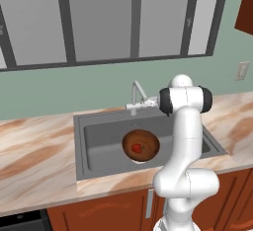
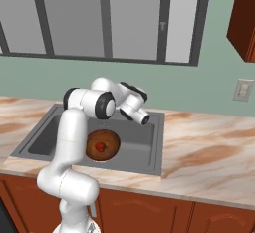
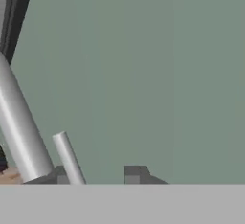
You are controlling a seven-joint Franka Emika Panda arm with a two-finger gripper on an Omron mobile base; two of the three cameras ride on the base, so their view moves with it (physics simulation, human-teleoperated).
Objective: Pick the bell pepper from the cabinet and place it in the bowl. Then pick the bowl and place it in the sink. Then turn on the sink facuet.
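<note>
The dark reddish-brown bowl [image 1: 141,145] [image 2: 102,146] rests on the floor of the grey sink [image 1: 99,148] [image 2: 144,147], with the small red bell pepper [image 1: 137,148] [image 2: 100,147] lying inside it. The faucet [image 1: 135,94] stands at the sink's back rim. My gripper [image 1: 147,102] reaches in at its base. In the hand view the thick spout [image 3: 19,127] rises at the left and the slim lever [image 3: 69,158] stands between my fingertips, close to the left one. The gripper [image 3: 97,176] is partly narrowed with a gap still showing. A corner of the cabinet [image 1: 245,8] [image 2: 244,18] hangs at the upper right.
A marble-look counter [image 1: 34,161] [image 2: 209,152] runs to both sides of the sink. A green wall with a large window [image 1: 99,18] stands behind the faucet. A wall outlet [image 1: 242,70] [image 2: 242,90] sits at the right. Reddish-brown base cabinets [image 1: 108,212] lie under the counter.
</note>
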